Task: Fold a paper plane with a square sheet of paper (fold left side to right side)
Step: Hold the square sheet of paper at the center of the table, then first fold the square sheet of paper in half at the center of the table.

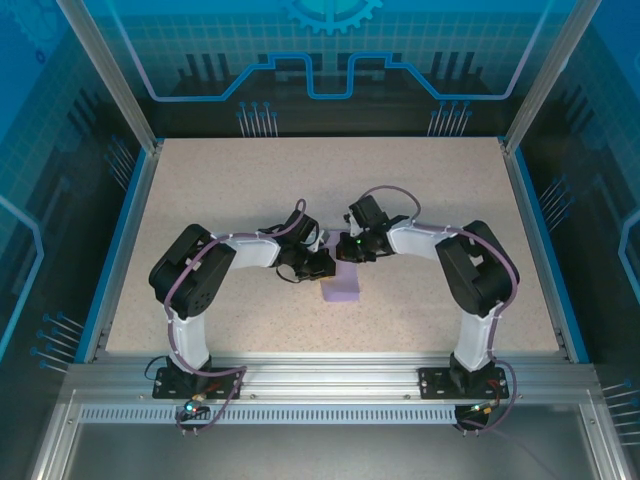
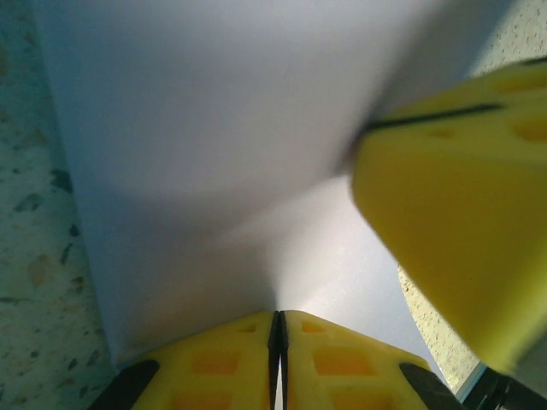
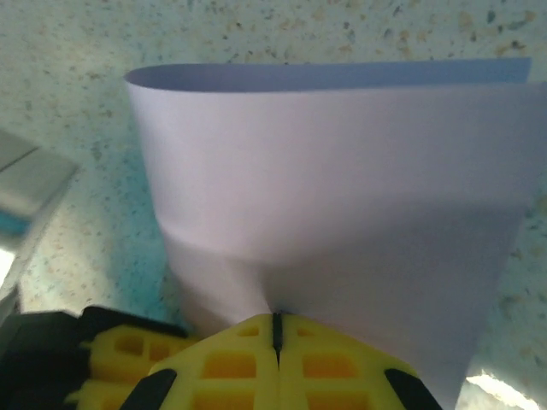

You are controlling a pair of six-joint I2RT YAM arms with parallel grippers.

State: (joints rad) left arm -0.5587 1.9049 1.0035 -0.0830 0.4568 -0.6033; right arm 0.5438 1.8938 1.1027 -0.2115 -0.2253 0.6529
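Both arms meet over the middle of the table, about equally near the square sheet of paper. The right gripper is pinched tight on the sheet's edge. From there the paper bows away ahead of its fingertips, with a soft, uncreased bend running lengthwise along one side. The left gripper is at the sheet too, with the paper straight ahead of it. I'd judge that bend needs flattening next.

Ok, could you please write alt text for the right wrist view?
The yellow right pincer, shut, pinches the near edge of the square sheet of paper. The pale lavender sheet is bent over on itself, its left fold rounded, not pressed flat, above a speckled table.
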